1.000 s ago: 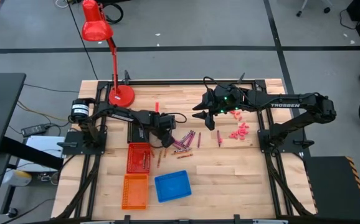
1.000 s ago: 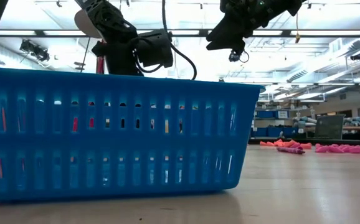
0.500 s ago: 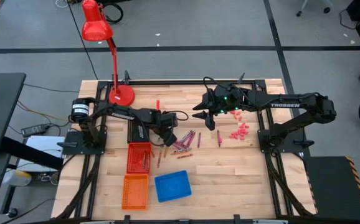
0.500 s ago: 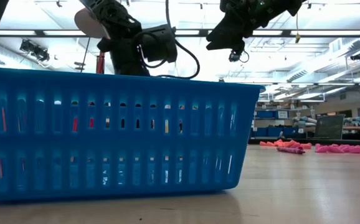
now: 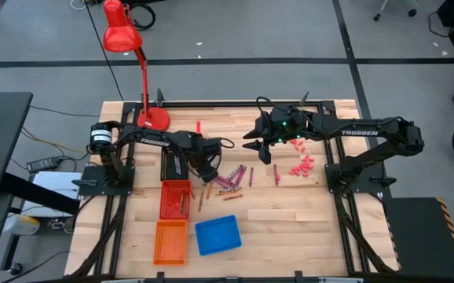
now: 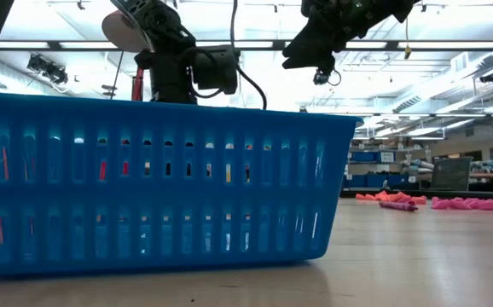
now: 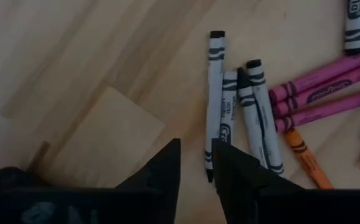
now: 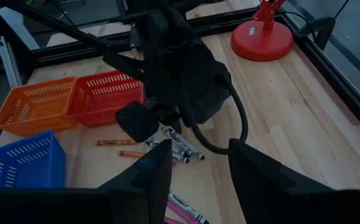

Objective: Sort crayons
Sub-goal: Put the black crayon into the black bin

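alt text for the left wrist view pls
The left gripper, jaws slightly apart and empty, hangs over a wooden table beside a cluster of grey crayons. Magenta crayons and an orange crayon lie farther off.

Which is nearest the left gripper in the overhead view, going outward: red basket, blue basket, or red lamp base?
From the left gripper:
1. Red basket, just beside it toward the table's front.
2. Red lamp base, at the back edge.
3. Blue basket, at the front.
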`<state>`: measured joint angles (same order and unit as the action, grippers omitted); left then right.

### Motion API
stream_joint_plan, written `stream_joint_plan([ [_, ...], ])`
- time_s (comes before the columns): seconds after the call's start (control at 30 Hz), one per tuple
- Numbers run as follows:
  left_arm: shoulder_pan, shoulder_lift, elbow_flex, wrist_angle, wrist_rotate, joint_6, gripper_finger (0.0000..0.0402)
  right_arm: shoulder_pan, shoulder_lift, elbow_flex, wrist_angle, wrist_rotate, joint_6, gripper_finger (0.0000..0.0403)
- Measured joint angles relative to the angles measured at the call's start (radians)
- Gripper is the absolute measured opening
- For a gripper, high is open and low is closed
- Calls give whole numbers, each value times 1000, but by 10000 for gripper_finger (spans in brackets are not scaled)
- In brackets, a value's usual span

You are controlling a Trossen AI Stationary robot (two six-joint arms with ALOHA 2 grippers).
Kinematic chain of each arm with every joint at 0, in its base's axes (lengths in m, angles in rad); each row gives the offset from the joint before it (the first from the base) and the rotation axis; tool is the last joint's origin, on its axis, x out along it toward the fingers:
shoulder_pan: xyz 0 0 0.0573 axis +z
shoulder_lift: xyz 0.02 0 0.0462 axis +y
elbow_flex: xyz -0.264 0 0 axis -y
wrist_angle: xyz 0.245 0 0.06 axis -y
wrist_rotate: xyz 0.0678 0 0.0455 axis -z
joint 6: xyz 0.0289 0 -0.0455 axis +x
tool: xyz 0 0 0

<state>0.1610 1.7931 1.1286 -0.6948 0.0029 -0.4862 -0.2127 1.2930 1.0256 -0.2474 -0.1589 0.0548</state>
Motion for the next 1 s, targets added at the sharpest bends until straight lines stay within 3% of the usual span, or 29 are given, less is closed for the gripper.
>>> stream_joint_plan([
  [0.3,-15,32,-3,22,4,7,152,0,0,0,22,0,2,162],
  [0.83,-15,59,-3,41,-42,61,152,0,0,0,30,-2,21,162],
  [1.0,-15,60,-3,38,-52,85,124,0,0,0,29,-2,21,162],
])
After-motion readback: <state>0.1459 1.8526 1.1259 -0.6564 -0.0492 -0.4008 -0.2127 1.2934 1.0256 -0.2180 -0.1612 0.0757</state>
